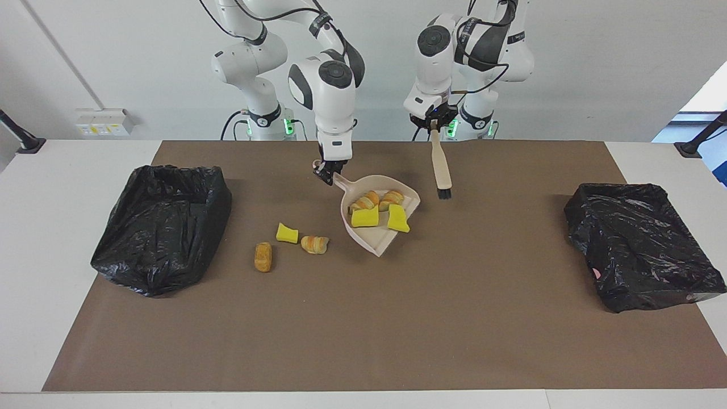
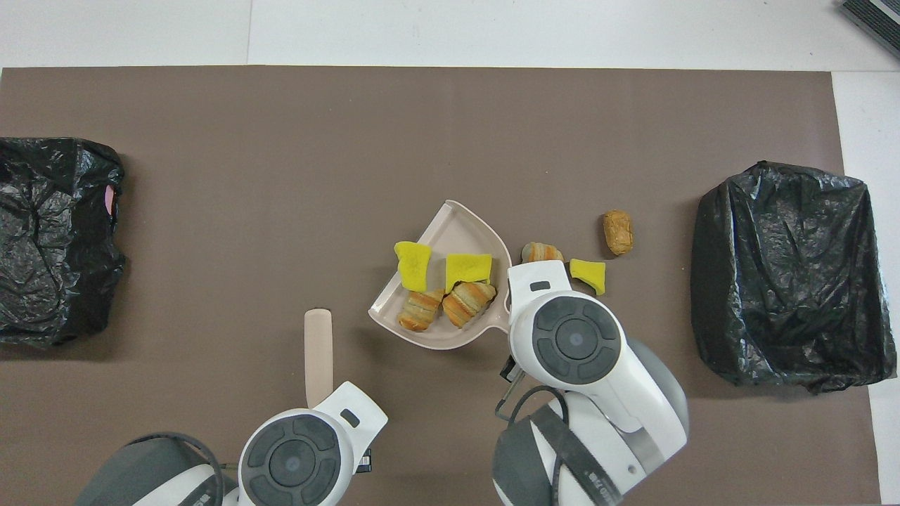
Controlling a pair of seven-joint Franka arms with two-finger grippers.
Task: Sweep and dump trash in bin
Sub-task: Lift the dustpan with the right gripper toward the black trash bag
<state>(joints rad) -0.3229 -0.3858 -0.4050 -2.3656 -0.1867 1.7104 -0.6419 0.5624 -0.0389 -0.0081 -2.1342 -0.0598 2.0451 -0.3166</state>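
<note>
The surface (image 1: 85, 153) is smooth and white, covered by a matt brown paper-like sheet (image 1: 397, 318). Both bins carry crinkled, glossy black plastic liners (image 1: 162, 224) (image 1: 642, 244). The dustpan (image 1: 372, 241) is smooth, matt beige plastic. The brush (image 1: 440, 165) has a matching beige handle and black bristles. The yellow chunks (image 1: 287, 233) look like porous foam. The arm casings (image 2: 573, 337) are glossy white plastic.

arms (image 1: 332, 99): looking glossy white, with dark grey round joint caps
cables (image 1: 488, 74): black ones looping along the links
bases (image 1: 267, 125): glowing green rings
</note>
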